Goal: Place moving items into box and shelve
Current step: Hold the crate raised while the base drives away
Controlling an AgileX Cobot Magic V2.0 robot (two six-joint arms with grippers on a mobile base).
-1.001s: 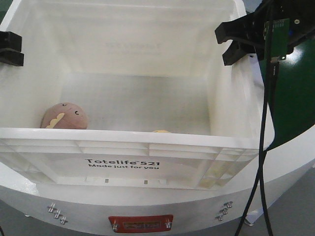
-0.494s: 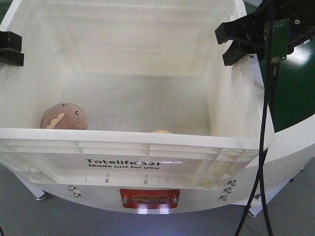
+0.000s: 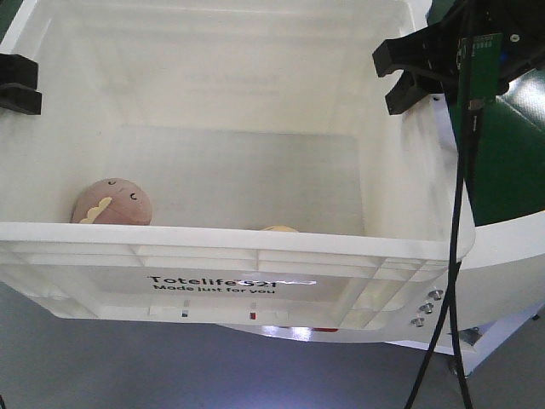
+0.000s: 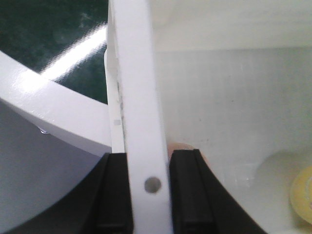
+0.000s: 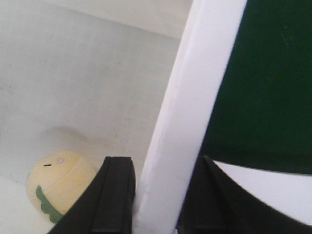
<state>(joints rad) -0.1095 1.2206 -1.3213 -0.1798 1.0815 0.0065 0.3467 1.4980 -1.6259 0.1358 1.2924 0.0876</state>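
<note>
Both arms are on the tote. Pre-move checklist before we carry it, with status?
1. Grip of left gripper on box rim: ok, fingers flank it.
2. Grip of right gripper on the opposite rim: ok.
3. The pink item inside box: ok.
4. The yellow item inside box: ok.
5. The black cable clear of box: cannot tell; it hangs across the near right corner.

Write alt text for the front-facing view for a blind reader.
A white tote printed "Totelife 521" fills the frame, its side rims clamped by the black left gripper and right gripper. Inside lie a pinkish lump, near left, and a pale yellow lump barely visible over the near rim.
</note>
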